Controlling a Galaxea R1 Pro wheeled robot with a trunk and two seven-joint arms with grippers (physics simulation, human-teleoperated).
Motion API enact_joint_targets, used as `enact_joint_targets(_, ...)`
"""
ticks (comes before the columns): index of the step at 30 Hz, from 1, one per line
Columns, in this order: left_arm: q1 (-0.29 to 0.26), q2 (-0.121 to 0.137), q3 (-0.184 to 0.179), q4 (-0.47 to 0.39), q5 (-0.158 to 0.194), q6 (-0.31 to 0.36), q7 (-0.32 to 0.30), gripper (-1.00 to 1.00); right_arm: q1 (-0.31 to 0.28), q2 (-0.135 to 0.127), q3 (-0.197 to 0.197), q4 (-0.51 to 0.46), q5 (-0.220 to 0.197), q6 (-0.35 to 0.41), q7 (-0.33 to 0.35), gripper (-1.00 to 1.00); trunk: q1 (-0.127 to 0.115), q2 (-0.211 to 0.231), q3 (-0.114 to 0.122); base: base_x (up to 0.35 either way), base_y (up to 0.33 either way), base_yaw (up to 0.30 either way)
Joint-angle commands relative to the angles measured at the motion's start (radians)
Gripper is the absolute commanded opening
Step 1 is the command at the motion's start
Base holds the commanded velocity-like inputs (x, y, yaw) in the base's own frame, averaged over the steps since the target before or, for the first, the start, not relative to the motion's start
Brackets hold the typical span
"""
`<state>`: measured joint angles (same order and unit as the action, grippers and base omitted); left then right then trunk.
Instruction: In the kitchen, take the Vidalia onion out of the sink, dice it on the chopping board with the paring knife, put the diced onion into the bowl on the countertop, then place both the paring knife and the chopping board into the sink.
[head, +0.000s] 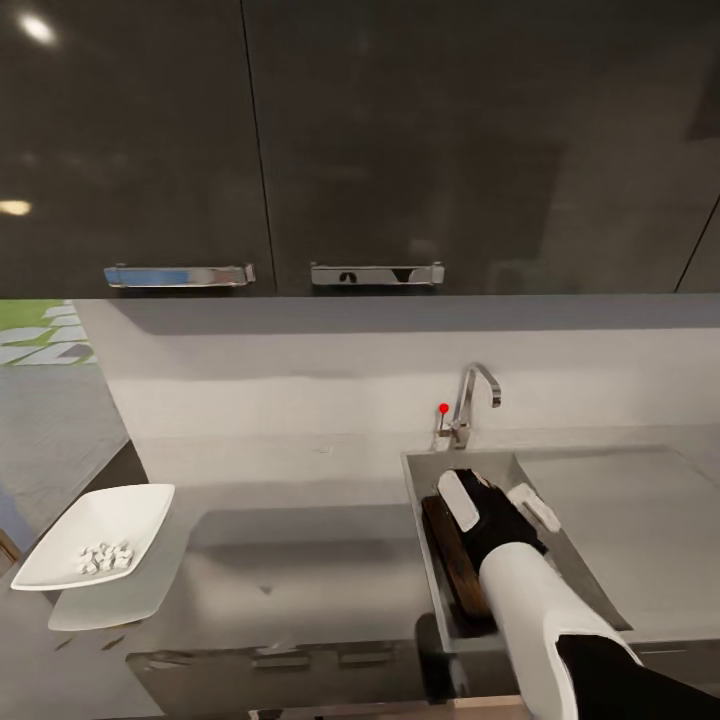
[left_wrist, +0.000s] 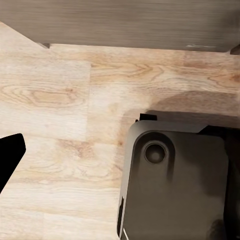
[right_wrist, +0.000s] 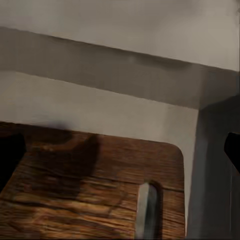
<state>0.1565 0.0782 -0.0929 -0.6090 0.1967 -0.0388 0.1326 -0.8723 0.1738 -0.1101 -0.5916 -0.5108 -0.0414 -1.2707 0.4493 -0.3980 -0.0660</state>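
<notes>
Dark glossy cabinets hang above the grey worktop (head: 300, 540), where your right pincer (head: 497, 503) reaches down into the sink (head: 425, 530), its fingers spread. Just beneath it lies the chopping board (head: 455, 570), long axis running from six toward twelve o'clock, apparently already released. In the wrist view the handle slot (right_wrist: 147, 210) shows clearly. Over at nine o'clock, the white bowl (head: 60, 545) holds the diced onion (head: 105, 557). Your left pincer hangs over the wooden floor (left_wrist: 60, 100); whether it is spread, you cannot tell.

Brown chopping board (head: 455, 560) in sink (head: 425, 520) (diced onion (head: 105, 556) in bowl (head: 95, 520))
</notes>
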Motion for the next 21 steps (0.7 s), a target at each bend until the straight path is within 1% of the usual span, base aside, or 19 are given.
enact_joint_targets(1,0.000,0.002,-0.008,-0.002,0.010,-0.003,0.008,1.00,-0.001,0.001,0.018,-0.061,-0.002,0.055,-0.002,1.00,0.001,-0.002,-0.002,0.000,0.000,0.000)
enact_joint_targets(2,0.000,0.002,-0.008,-0.002,0.010,-0.003,0.008,1.00,-0.001,0.001,0.037,-0.138,-0.002,0.139,-0.003,1.00,0.001,-0.002,-0.002,0.000,0.000,0.000)
enact_joint_targets(3,0.000,0.002,-0.008,-0.002,0.010,-0.003,0.008,1.00,-0.001,0.001,0.047,-0.205,-0.002,0.211,-0.003,1.00,0.001,-0.002,-0.002,0.000,0.000,0.000)
enact_joint_targets(5,0.000,0.002,-0.008,-0.002,0.010,-0.003,0.008,1.00,0.000,0.001,0.060,-0.268,-0.002,0.282,0.000,1.00,0.001,-0.002,-0.002,0.000,0.000,0.000)
enact_joint_targets(6,0.000,0.002,-0.008,-0.002,0.010,-0.003,0.008,1.00,0.001,0.001,0.083,-0.296,-0.002,0.314,0.005,1.00,0.001,-0.002,-0.002,0.000,0.000,0.000)
enact_joint_targets(7,0.000,0.002,-0.008,-0.002,0.010,-0.003,0.008,1.00,0.002,0.001,0.112,-0.307,-0.003,0.327,0.012,1.00,0.001,-0.002,-0.002,0.000,0.000,0.000)
enact_joint_targets(8,0.000,0.002,-0.008,-0.002,0.010,-0.003,0.008,1.00,0.003,0.001,0.152,-0.314,-0.002,0.334,0.022,1.00,0.001,-0.002,-0.002,0.000,0.000,0.000)
enact_joint_targets(9,0.000,0.002,-0.008,-0.002,0.010,-0.003,0.008,1.00,0.006,0.001,0.223,-0.330,-0.004,0.341,0.045,1.00,0.001,-0.002,-0.002,0.000,0.000,0.000)
enact_joint_targets(11,0.000,0.002,-0.008,-0.002,0.010,-0.003,0.008,1.00,0.014,0.001,0.305,-0.378,-0.006,0.347,0.089,1.00,0.001,-0.002,-0.002,0.000,0.000,0.000)
enact_joint_targets(12,0.000,0.002,-0.008,-0.002,0.010,-0.003,0.008,1.00,0.027,0.001,0.332,-0.411,-0.007,0.348,0.111,1.00,0.001,-0.002,-0.002,0.000,0.000,0.000)
enact_joint_targets(13,0.000,0.002,-0.008,-0.002,0.010,-0.003,0.008,1.00,0.050,0.001,0.351,-0.447,-0.008,0.349,0.129,1.00,0.001,-0.002,-0.002,0.000,0.000,0.000)
enact_joint_targets(15,0.000,0.002,-0.008,-0.001,0.010,-0.003,0.008,1.00,0.138,0.001,0.394,-0.556,-0.006,0.356,0.164,1.00,0.001,-0.002,-0.002,0.000,0.000,0.000)
enact_joint_targets(16,0.000,0.002,-0.008,0.000,0.010,-0.003,0.008,1.00,0.174,0.001,0.426,-0.598,-0.005,0.358,0.182,1.00,0.001,-0.002,-0.002,0.000,0.000,0.000)
enact_joint_targets(18,0.000,0.002,-0.008,0.001,0.010,-0.003,0.008,1.00,0.208,0.001,0.477,-0.640,-0.004,0.358,0.210,1.00,0.001,-0.002,-0.002,0.000,0.000,0.000)
enact_joint_targets(19,0.000,0.002,-0.008,0.001,0.010,-0.003,0.008,1.00,0.221,-0.032,0.519,-0.666,-0.009,0.357,0.231,1.00,0.001,-0.002,-0.002,0.000,0.000,0.000)
enact_joint_targets(20,0.000,0.002,-0.008,0.002,0.010,-0.003,0.008,1.00,0.229,-0.060,0.549,-0.688,-0.013,0.356,0.244,1.00,0.001,-0.002,-0.002,-0.038,0.000,0.000)
enact_joint_targets(21,0.000,0.002,-0.008,0.002,0.010,-0.003,0.008,1.00,0.235,-0.072,0.560,-0.700,-0.016,0.356,0.248,1.00,0.001,-0.002,-0.002,-0.070,0.000,0.000)
